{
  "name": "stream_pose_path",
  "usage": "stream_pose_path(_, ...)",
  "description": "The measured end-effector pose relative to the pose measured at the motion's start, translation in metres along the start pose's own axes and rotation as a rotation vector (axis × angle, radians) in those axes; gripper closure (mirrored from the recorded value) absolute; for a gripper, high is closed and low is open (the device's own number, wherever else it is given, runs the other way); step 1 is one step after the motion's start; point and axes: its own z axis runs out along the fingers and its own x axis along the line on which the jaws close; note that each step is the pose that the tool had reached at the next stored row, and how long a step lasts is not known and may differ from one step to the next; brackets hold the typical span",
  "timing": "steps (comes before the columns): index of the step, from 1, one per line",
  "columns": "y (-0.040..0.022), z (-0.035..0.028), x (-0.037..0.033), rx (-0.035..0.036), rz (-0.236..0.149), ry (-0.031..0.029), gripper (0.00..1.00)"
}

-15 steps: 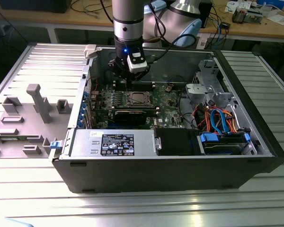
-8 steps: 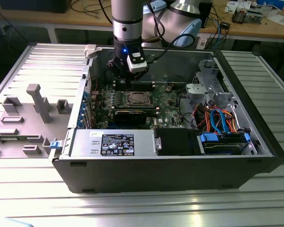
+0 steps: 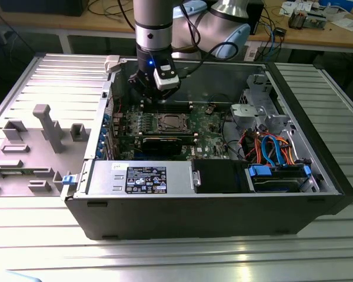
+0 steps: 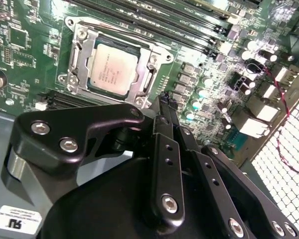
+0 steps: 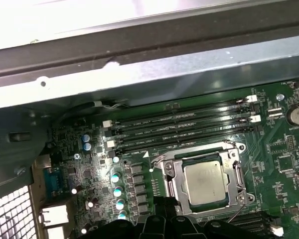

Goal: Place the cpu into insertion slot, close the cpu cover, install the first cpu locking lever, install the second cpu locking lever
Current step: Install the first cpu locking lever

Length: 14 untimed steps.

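So, the small flat square cpu (image 4: 112, 69) with the dull silver-grey metal top is sitting down in the square, shiny-rimmed insertion slot (image 5: 197, 153) on the green motherboard (image 4: 30, 50). You can see it in both wrist views. The thin silvery cpu cover (image 4: 145, 82), the frame plate with the square cut-out, lies flat around the chip, with the chip's top showing through the hole. In the first wrist view a thin metal rod (image 5: 237, 211) slants off one corner of the socket. Can't tell if it's latched or loose.

The black two-finger tool (image 4: 167, 99) hangs over the board near the socket, apart from it and touching nothing I can make out. Its fingers look pressed together, with nothing pinched between them. In the exterior view it's a bit toward the exterior view's left of the chip and farther from the camera.

The long narrow black memory slots (image 5: 184, 127) run right beside the socket. The whole board sits in an open dark grey metal computer case (image 3: 194, 211) lying on a ribbed aluminium bench (image 3: 165, 258). A grey plastic fixture (image 3: 47, 126) stands off to the exterior view's left.
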Motion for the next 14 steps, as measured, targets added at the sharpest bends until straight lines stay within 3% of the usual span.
stream_pose_path(2,0.0,0.0,0.0003,0.0001,-0.003,0.0004,0.89)
stream_pose_path(7,-0.0001,0.0001,0.0009,-0.0012,-0.071,0.0001,0.89)
stream_pose_path(14,-0.0013,0.0,0.0076,-0.0015,-0.082,0.0,0.89)
